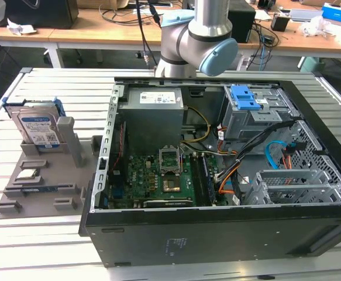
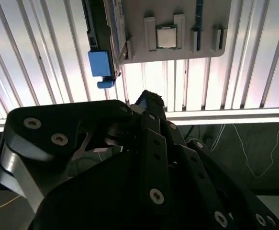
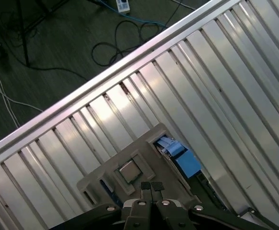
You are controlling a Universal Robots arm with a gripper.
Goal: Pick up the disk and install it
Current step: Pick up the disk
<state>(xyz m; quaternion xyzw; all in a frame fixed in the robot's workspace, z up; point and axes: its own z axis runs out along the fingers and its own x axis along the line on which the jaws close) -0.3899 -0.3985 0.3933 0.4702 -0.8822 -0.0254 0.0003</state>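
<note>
**Gripper clenched and empty above the fixture; disk waiting in its stand**

The disk (image 1: 38, 127) is standing on edge in a slot at the far end of the grey parts fixture (image 1: 38, 199), on the exterior view's left. Its label is facing the camera and blue side rails are clipping onto it. A small square processor chip (image 1: 27, 174) is resting in its own pocket on the same fixture, nearer the camera than the disk.

The fixture is lying on the slatted metal table (image 1: 35, 252), just beside the open computer case (image 1: 217, 234), which is taking up the centre and the exterior view's right. Inside the case, the grey drive cage (image 1: 249, 117) with its blue latch (image 1: 244, 98) is sitting at the far side. The power supply (image 1: 152, 117) is sitting towards the exterior view's left of it, and the green motherboard (image 1: 152, 175) is lying nearer the camera. The arm (image 1: 196, 38) is standing behind the case.

In the first wrist view the gripper (image 3: 151, 186) is hanging well above the fixture (image 3: 106, 167), touching nothing. Its two fingertips are pressing together with nothing between them. The disk (image 3: 184, 160) is showing there by its blue rail end, with the chip (image 3: 128, 170) near it.

In the second wrist view one black fingertip (image 2: 149, 99) is pointing towards the fixture (image 2: 139, 52). The chip (image 2: 166, 37) is sitting in its pocket, and the disk (image 2: 101, 63) is appearing edge-on beside it, well apart from the gripper
</note>
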